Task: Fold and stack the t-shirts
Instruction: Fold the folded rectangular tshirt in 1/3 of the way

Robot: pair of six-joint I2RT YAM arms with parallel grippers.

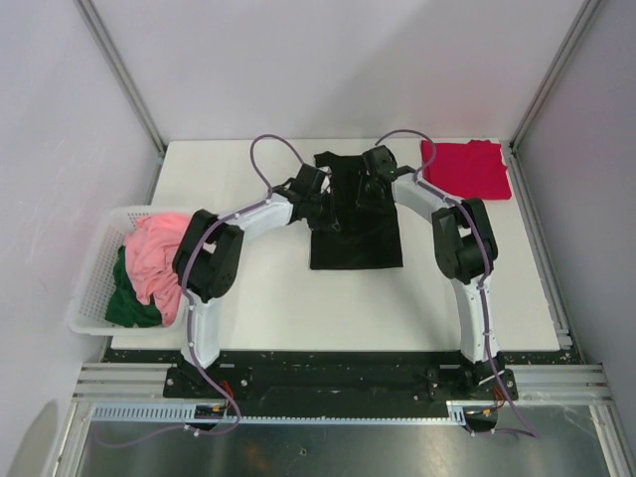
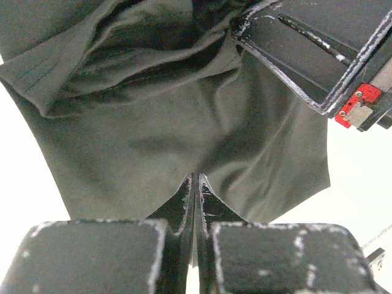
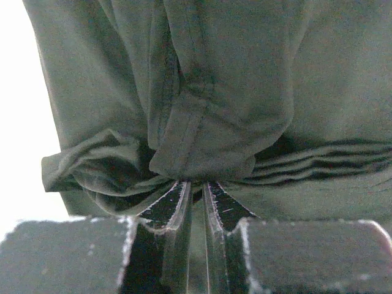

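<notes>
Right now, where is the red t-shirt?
In the top view, the red t-shirt lies at the far right corner of the table, right of the black t-shirt.

Perhaps four shirts (image 1: pixel 356 238) (image 1: pixel 467 169) (image 1: pixel 157 253) (image 1: pixel 127 303), one basket (image 1: pixel 89 288), two grippers (image 2: pixel 195 179) (image 3: pixel 196 185)

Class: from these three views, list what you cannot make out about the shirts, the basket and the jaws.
Black t-shirt: its collar end, top view, covered by both wrists.
Dark green garment: top view, mostly under the pink garment in the basket.
How much cloth the left and right jaws hold: wrist views, hidden inside the shut pinch.
Black t-shirt's outline: wrist views, cut off by frame edges.
</notes>
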